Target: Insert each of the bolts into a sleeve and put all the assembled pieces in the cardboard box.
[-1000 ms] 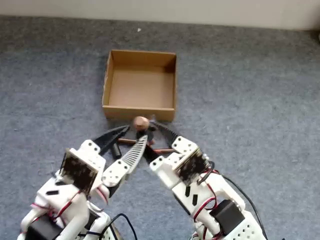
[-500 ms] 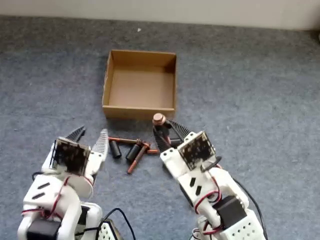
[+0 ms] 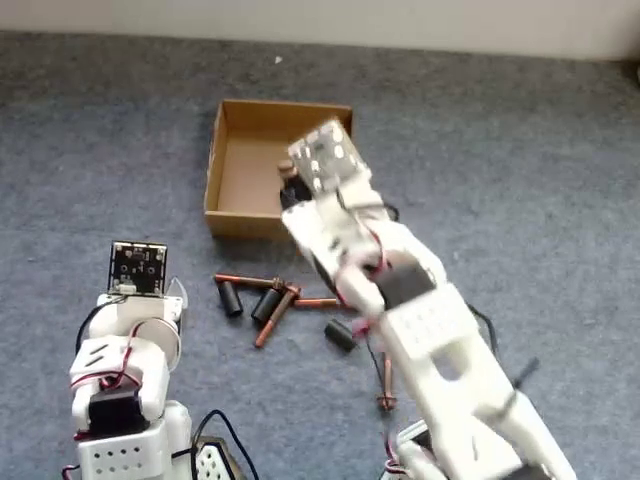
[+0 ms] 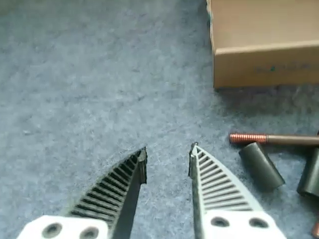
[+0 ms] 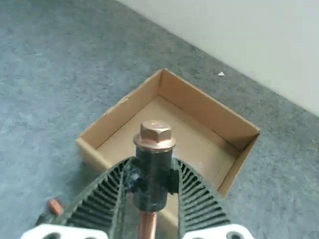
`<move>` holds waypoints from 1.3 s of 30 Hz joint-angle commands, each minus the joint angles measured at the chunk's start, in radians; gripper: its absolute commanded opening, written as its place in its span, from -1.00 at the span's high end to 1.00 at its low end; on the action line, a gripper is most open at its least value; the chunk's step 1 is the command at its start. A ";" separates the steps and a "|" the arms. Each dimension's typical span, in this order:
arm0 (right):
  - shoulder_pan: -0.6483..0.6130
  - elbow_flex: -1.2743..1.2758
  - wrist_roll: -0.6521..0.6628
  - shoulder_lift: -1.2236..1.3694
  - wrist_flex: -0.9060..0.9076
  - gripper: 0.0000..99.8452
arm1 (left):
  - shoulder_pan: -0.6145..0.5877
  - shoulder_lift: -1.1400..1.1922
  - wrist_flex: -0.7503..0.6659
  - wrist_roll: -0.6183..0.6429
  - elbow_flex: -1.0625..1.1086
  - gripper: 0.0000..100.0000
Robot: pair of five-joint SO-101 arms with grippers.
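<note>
As laid out on grey carpet (image 3: pixel 520 150), stock: one box, two arms, loose bolts and sleeves.
Box (image 3: pixel 213 170): cardboard, open-topped, at the far middle of the carpet.
Right gripper (image 5: pixel 152 169): clamped on the held sleeve, over the box's inside, near its front wall.
Held sleeve (image 5: pixel 152 186): black, pinched between both fingers.
Held bolt (image 5: pixel 155 135): copper, runs through the held sleeve, hex head at one end, shank showing at the other.
Left gripper (image 4: pixel 168 149): fingers moderately apart, empty, tips over bare carpet, short of the box and to the side of the loose parts.
Sleeve A (image 3: pixel 231 298): black, on the carpet, just beside bolt A.
Bolt A (image 3: pixel 245 281): lies parallel to the box front, near it.
Sleeve B (image 3: pixel 267 305): lies against bolt B.
Bolt B (image 3: pixel 272 322): slanted; whether it enters sleeve B cannot be told.
Bolt C (image 3: pixel 320 301): partly under the right arm.
Sleeve C (image 3: pixel 340 335): beside the right arm.
Bolt D (image 3: pixel 386 380): nearest the arm bases, apart from the rest.
</note>
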 commanded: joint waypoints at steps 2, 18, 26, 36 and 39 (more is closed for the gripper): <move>0.045 -0.162 -0.009 0.219 -0.162 0.99 | -0.015 -0.004 -0.031 -0.002 0.010 0.67; 0.093 -0.228 -0.101 0.610 -0.375 0.99 | -0.019 -0.004 -0.026 -0.002 0.012 0.67; 0.096 -0.285 -0.170 0.581 -0.170 0.66 | -0.019 -0.004 -0.026 -0.002 0.012 0.67; 0.093 -0.372 -0.172 0.309 0.358 0.66 | -0.019 -0.004 -0.026 -0.002 0.012 0.67; 0.082 -0.369 -0.172 0.226 0.487 0.66 | -0.019 -0.004 -0.026 -0.002 0.012 0.67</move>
